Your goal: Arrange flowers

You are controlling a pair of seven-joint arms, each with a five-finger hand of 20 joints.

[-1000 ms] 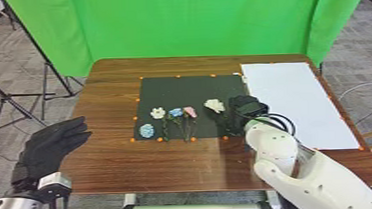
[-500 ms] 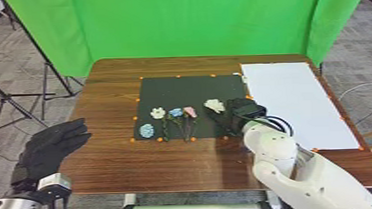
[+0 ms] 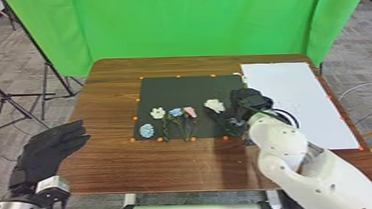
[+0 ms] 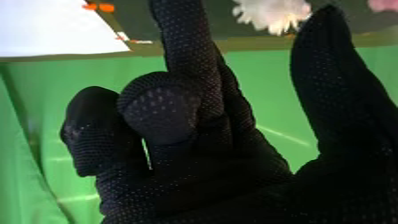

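Head view: positioned the right hand (image 3: 249, 97) open, apparently empty, beside the white flower (image 3: 214, 106) on the black mat (image 3: 186, 90), with thumb (image 4: 333, 85) spread, and the open left hand (image 3: 49, 150) well apart, presumably for clearance.

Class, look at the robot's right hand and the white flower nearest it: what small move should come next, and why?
Probably ease the right hand to the right, away from the stem of the white flower, and open it further. That bloom lies on the black mat just beside the hand, whose thumb stands apart from the fingers with nothing held between.
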